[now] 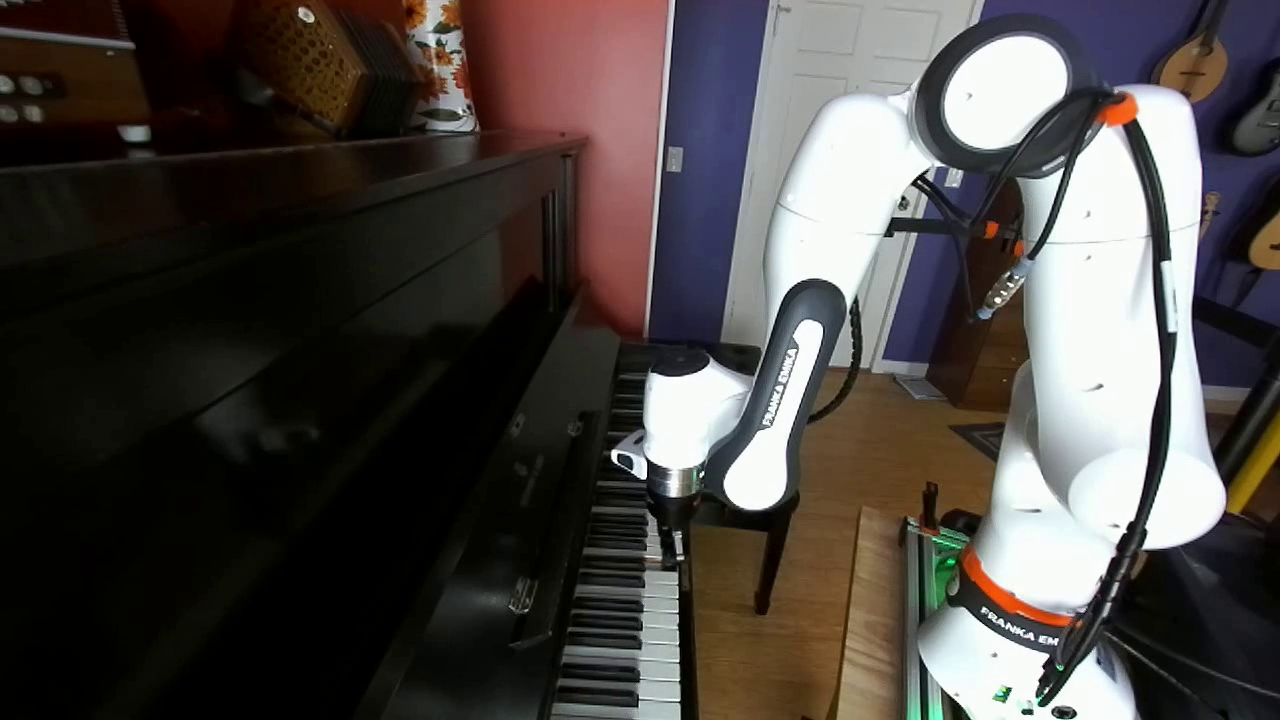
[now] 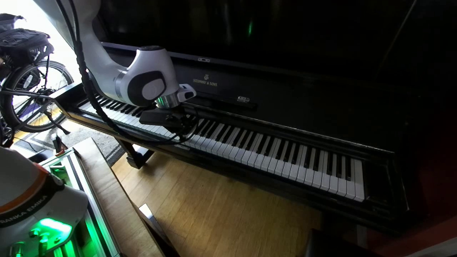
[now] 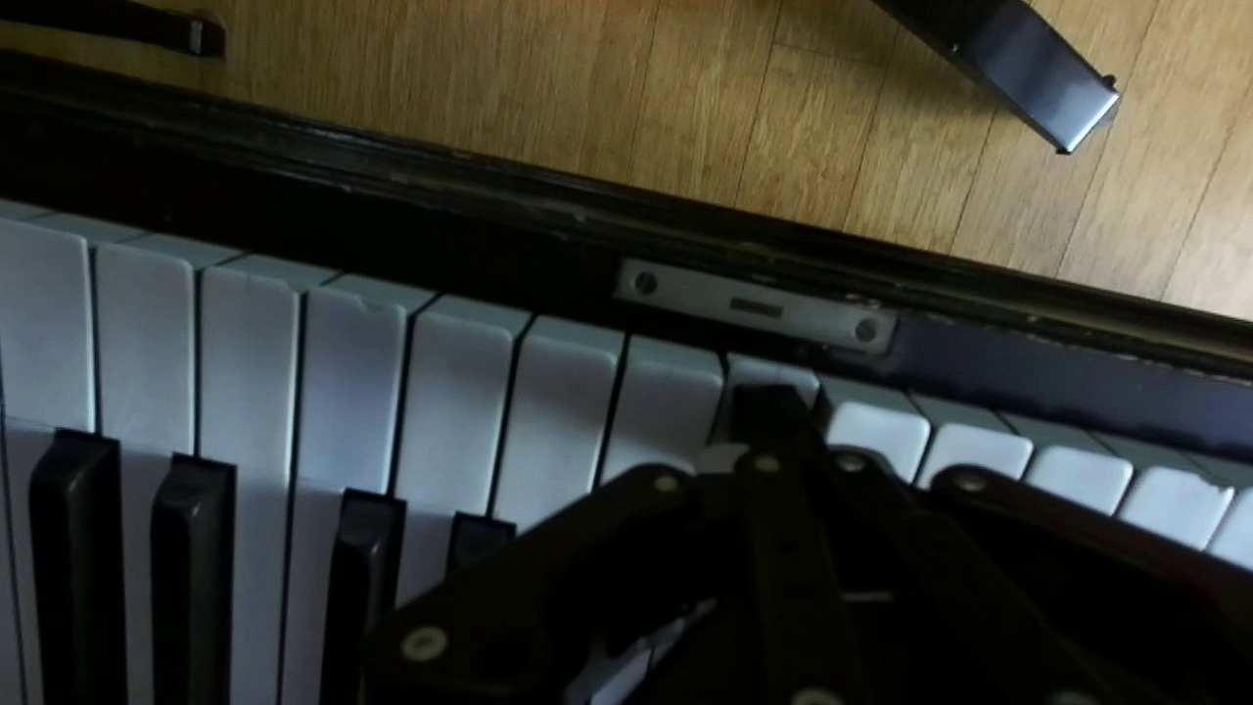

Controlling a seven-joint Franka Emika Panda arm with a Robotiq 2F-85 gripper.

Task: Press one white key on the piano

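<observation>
One glossy black piano (image 1: 330, 400) fills the space image-left of the tool (image 1: 672, 558) in an exterior view. Tool points down at the front ends of the white keys (image 1: 658, 640); key row runs on past it both ways. White arm (image 1: 840, 180) above the tool and off to its image-right. Up and image-left of the tool, on the piano's top: concertina (image 1: 330, 75), floral-print cylinder (image 1: 438, 70). Beyond the tool: red wall (image 1: 570, 110), white door (image 1: 850, 60). Wooden bench (image 1: 862, 610) image-right of the tool, lower down.

In an exterior view with a bicycle (image 2: 43, 92) well image-left of the tool: tool is at the front part of the white keys, more keys on both sides of it. Grip too dark to read there. Lettering (image 2: 205, 82) STEINWAY & SONS on the piano, above and image-right of the tool. Black cable (image 2: 82, 66) loops around just below the tool. Green light (image 2: 55, 225) well below and image-left of the tool.

Wrist view: tool at the bottom edge, clenched, fingers (image 3: 788, 548) drawn together. Tip overlaps the front end of a white key (image 3: 773, 370); can't tell whether that key is pushed down. Further white keys either side of the tip, black keys (image 3: 78, 519) image-left of the tool. Metal plate (image 3: 756, 305) with two screws just past the tip, wooden floor (image 3: 568, 88) beyond it.
</observation>
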